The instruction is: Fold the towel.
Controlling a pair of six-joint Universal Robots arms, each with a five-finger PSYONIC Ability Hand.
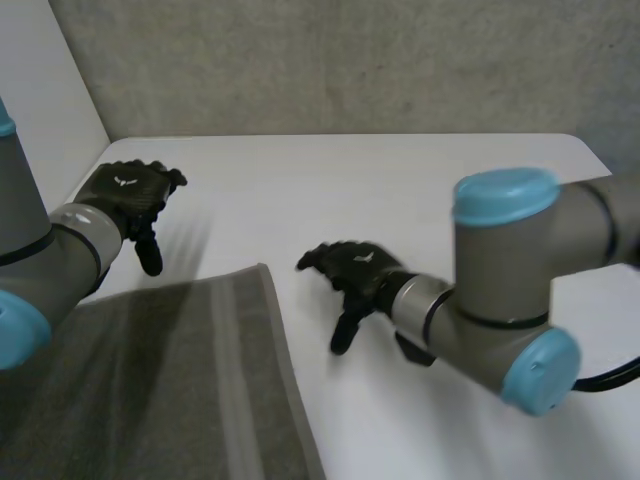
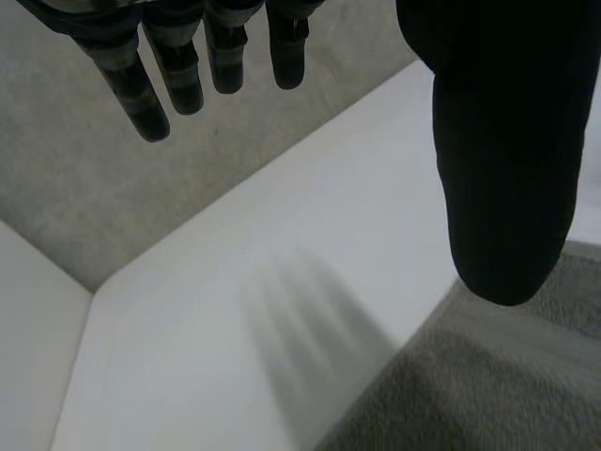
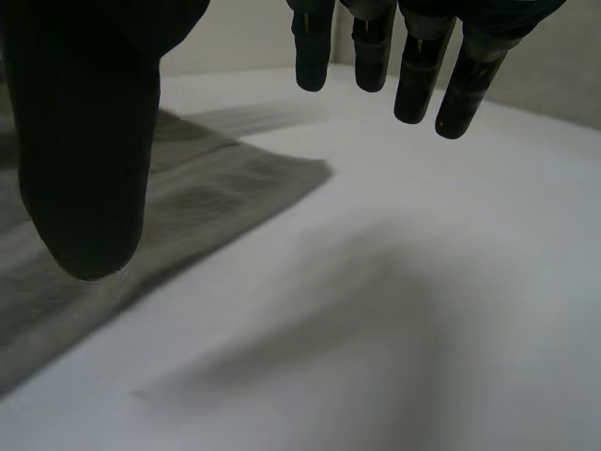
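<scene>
A grey towel (image 1: 170, 390) with a paler stripe lies flat on the white table (image 1: 400, 180) at the near left. My left hand (image 1: 130, 195) hovers open above the table just beyond the towel's far edge, fingers straight and holding nothing. In the left wrist view its fingers (image 2: 169, 66) and thumb are spread above bare table, with the towel (image 2: 498, 376) under the thumb. My right hand (image 1: 350, 270) is open to the right of the towel's far right corner, clear of it. The right wrist view has the towel's corner (image 3: 235, 178) beside the thumb, the fingers (image 3: 413, 56) straight.
A grey wall (image 1: 350, 60) rises behind the table's far edge. A white panel (image 1: 40, 100) closes the table's left side. Bare table stretches across the middle and right.
</scene>
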